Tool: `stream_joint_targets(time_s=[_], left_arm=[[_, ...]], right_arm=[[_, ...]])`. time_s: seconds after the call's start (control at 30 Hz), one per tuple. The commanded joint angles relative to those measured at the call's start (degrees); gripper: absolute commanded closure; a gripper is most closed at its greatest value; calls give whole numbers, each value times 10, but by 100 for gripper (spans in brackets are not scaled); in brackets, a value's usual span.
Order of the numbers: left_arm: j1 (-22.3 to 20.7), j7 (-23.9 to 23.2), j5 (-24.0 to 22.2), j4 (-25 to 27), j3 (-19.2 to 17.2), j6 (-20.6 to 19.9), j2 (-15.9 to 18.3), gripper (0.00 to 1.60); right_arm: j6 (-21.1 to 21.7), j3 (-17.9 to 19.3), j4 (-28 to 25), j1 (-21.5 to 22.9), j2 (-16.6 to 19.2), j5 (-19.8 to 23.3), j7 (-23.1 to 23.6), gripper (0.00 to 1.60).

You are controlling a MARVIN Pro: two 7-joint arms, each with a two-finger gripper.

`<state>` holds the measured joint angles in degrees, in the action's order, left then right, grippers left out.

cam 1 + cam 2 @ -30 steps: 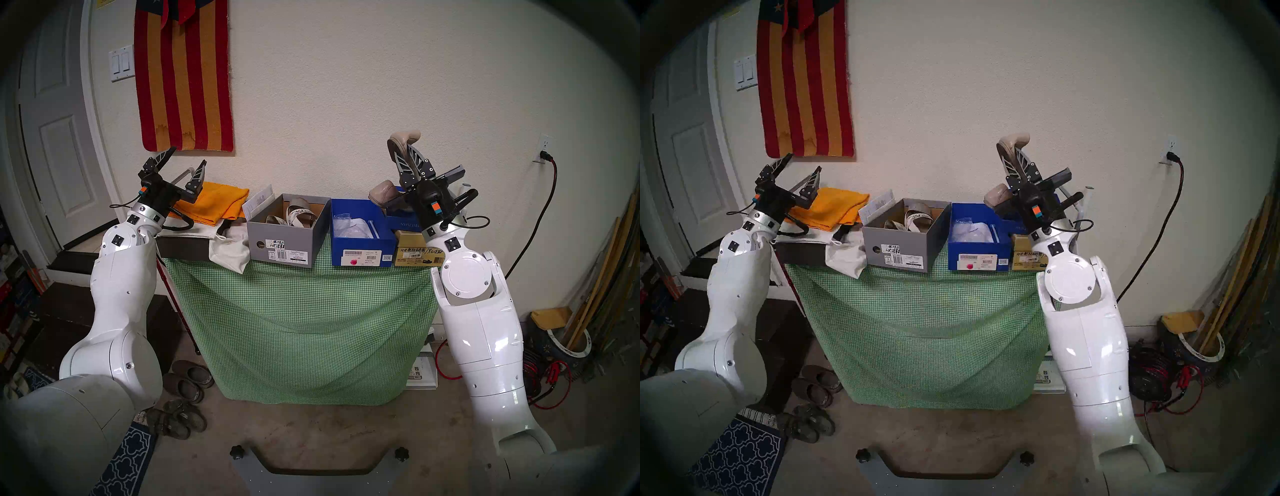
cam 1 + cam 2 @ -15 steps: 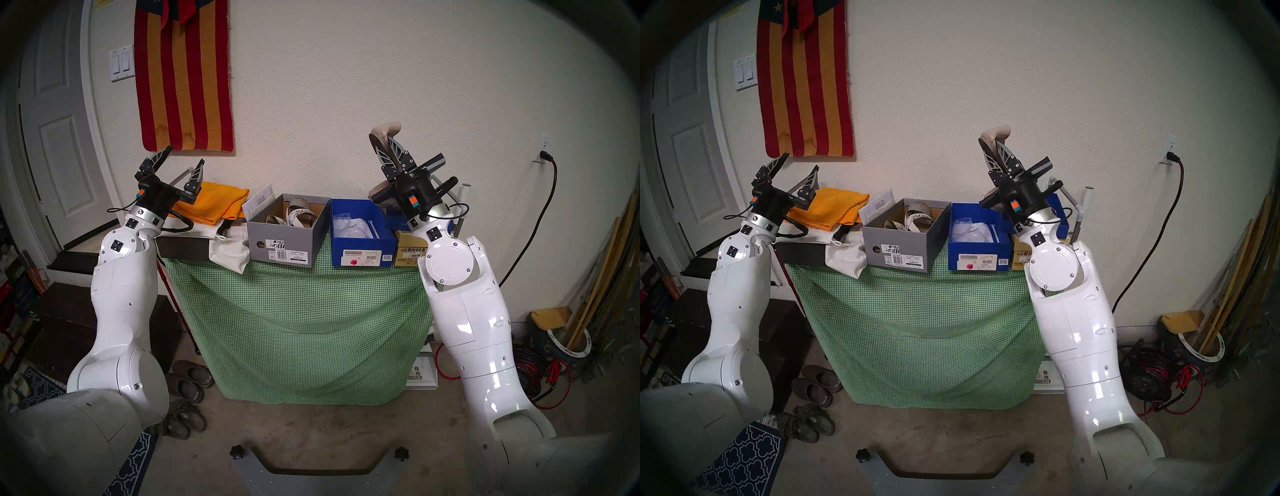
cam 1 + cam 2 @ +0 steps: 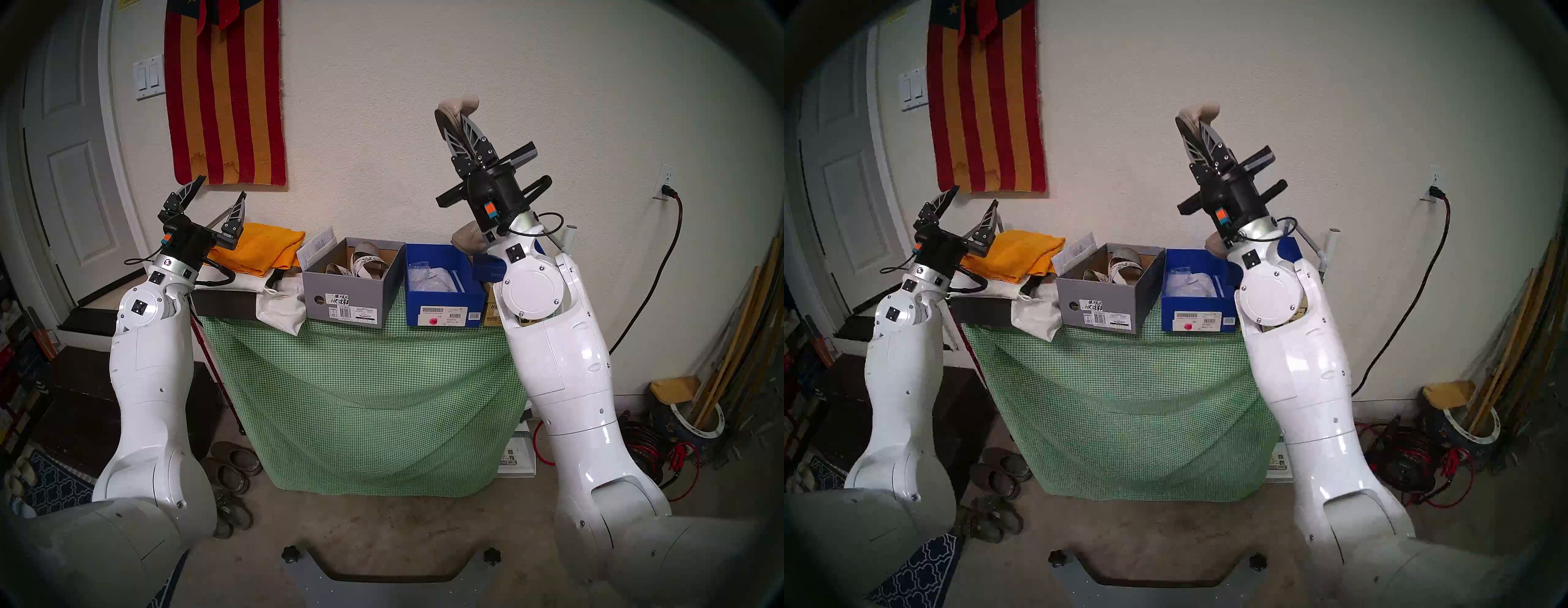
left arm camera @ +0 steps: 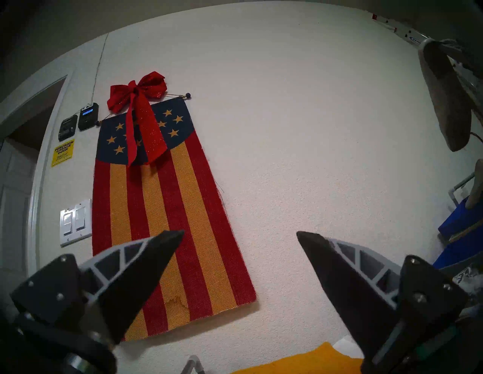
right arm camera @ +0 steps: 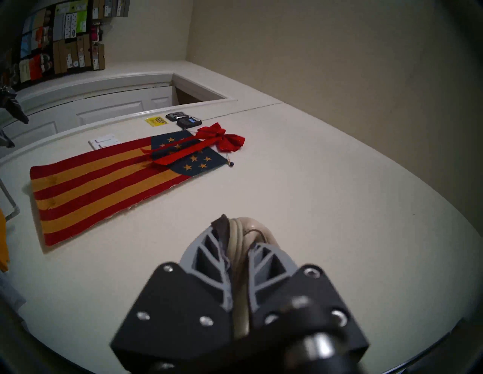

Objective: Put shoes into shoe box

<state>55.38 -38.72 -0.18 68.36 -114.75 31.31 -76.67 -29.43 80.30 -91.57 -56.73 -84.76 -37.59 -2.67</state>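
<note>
Right gripper [image 3: 456, 127] clenched on beige ballet flat [image 3: 458, 107], held aloft above blue shoe box [image 3: 443, 308] at table's right edge; probably light, floppy; pinch sole near heel. Left gripper [image 3: 218, 193] released, empty.

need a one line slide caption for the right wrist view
Right gripper shut on a beige leather ballet flat, aimed up at a cream wall bearing a red-and-gold striped flag banner.

I am standing in a home garage. A garage-door sticker [image 4: 62, 153] is hanging left of the striped flag [image 3: 225, 97]; stacked boxes [image 5: 62, 39] are filling shelves beyond it.
</note>
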Motion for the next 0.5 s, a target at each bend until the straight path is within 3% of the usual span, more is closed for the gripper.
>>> stream_joint_targets(time_s=[0.0,0.47], left_arm=[[42,12,9,64,-5,-29,-19,0],[117,53,55,210,-21,-135,-62,0]], right_arm=[[-11,-3,9,27,-22,-15,-34,160],[-37,-6,53,48,-41,-66,-117,160]])
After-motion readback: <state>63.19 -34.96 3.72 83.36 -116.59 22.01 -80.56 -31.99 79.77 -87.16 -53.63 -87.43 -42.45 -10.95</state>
